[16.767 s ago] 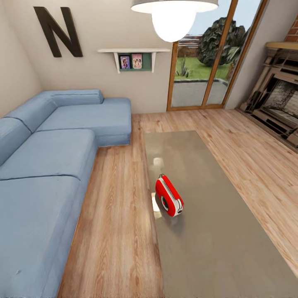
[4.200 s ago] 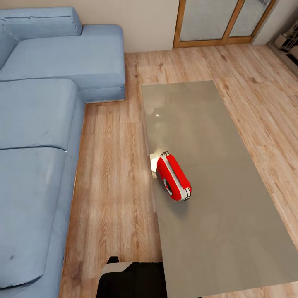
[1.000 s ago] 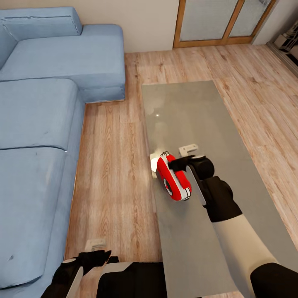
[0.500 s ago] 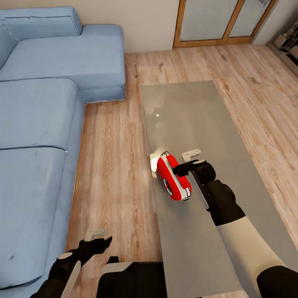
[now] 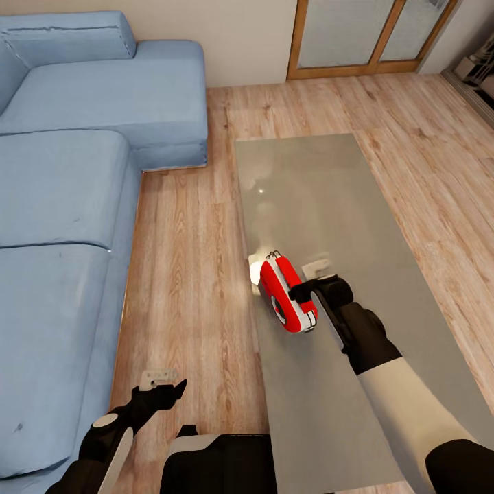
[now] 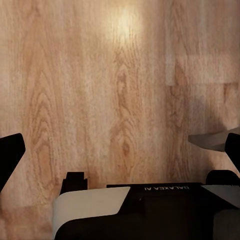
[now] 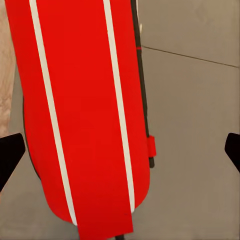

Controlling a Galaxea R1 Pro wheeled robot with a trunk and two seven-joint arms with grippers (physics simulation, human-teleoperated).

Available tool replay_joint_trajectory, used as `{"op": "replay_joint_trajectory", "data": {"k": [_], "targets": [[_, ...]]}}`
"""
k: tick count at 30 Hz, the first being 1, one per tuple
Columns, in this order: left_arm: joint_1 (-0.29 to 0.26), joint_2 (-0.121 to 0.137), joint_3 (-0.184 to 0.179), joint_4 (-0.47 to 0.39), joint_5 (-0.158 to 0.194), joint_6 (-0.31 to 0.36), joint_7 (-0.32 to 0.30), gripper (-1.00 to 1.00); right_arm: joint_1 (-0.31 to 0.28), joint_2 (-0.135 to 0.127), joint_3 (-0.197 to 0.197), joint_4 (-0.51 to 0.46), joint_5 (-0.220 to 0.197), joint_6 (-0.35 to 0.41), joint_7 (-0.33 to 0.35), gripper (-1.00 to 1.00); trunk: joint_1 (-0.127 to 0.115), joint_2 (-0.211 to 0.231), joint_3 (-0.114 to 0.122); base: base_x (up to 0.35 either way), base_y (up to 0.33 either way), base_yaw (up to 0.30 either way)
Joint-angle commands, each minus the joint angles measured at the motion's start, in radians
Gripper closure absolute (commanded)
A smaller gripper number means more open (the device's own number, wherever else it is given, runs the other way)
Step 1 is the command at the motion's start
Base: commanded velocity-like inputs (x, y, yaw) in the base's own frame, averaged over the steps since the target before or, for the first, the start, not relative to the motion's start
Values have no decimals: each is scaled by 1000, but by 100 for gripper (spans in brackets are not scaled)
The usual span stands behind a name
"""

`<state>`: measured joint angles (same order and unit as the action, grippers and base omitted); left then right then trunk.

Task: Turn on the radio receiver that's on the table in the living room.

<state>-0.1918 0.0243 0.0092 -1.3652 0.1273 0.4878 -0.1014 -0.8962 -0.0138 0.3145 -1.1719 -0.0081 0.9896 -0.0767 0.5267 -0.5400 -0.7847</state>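
The radio receiver [image 5: 287,302] lies on the table [image 5: 357,226] near the table's long edge on the sofa side, roughly midway along it. Its long axis runs in the head view from about 11 o'clock, where its thin handle sits, to about 5 o'clock, where the rounded end is.

The right gripper [image 5: 312,278] sits at about 2 o'clock from the radio's middle, just beside or over its upper flank; whether a fingertip touches the shell cannot be told. In the right wrist view the radio [image 7: 82,115] spans the space between two dark fingertips [image 7: 10,152] at the picture's far edges, so the jaws stand wide apart and hold nothing. This arm is much the nearer one.

The radio is a small glossy red rounded box with white stripes running along its length, a white trim and a round dark dial on the face turned toward the sofa [image 5: 68,206].

The left gripper [image 5: 159,387] hangs low over the wood plank floor [image 5: 192,274], at about 7 o'clock from the radio and well apart from it; its jaws are likewise spread and empty, with the floor [image 6: 100,90] beneath.

Judging from this, the coming move needs only a closing of the right jaws to grip the radio.
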Motion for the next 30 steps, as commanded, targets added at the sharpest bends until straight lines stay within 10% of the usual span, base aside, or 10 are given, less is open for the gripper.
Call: {"op": "replay_joint_trajectory", "data": {"k": [1, 30], "targets": [[0, 0, 0, 0, 0, 0, 0, -100, 0, 0, 0, 0, 0, 0, 0, -100, 0, 0, 0, 0, 0, 0], [0, 0, 0, 0, 0, 0, 0, -100, 0, 2, 0, 105, -5, -82, 20, -100, 0, 0, 0, 0, 0, 0]]}}
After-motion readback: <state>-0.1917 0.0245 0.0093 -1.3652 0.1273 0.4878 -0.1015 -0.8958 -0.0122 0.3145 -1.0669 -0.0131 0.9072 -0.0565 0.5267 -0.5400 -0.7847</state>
